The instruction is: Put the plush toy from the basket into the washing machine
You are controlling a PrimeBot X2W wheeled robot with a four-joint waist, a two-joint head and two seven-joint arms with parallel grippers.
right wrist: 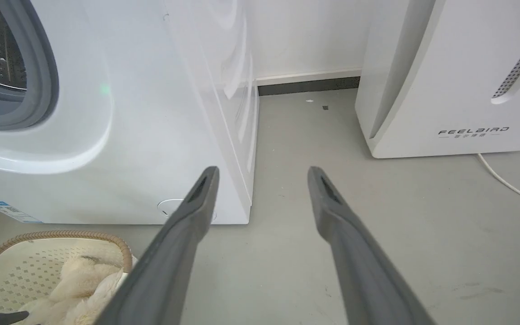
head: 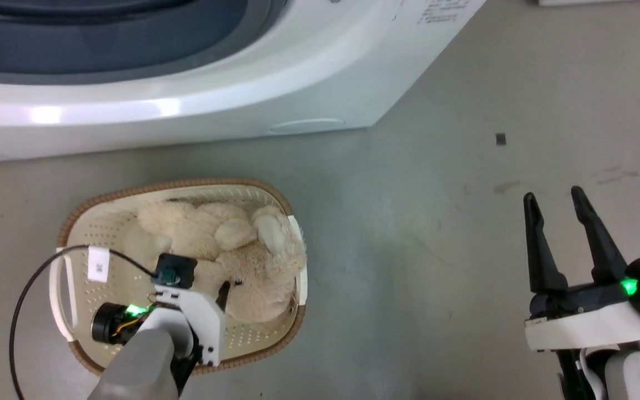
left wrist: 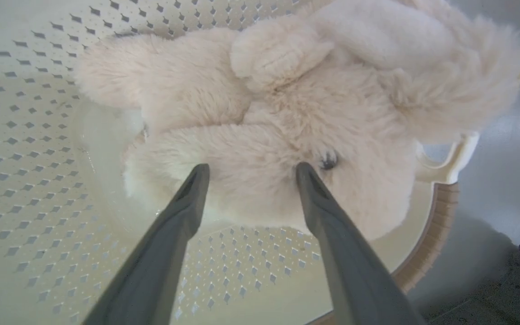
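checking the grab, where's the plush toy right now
In the head view the plush toy lies in the right half of the basket, lower left, in front of the washing machine, with the open left gripper at its fur.

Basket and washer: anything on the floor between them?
No. The floor between basket and washer is bare, as the head view shows.

You have a grey floor (head: 436, 250) carrying the basket (head: 198, 182) near the washing machine (head: 186, 116); the FEELBIRD appliance (right wrist: 445, 90) stands apart from the machine; a small dark scrap (head: 500, 139), perhaps tape, lies on bare floor.
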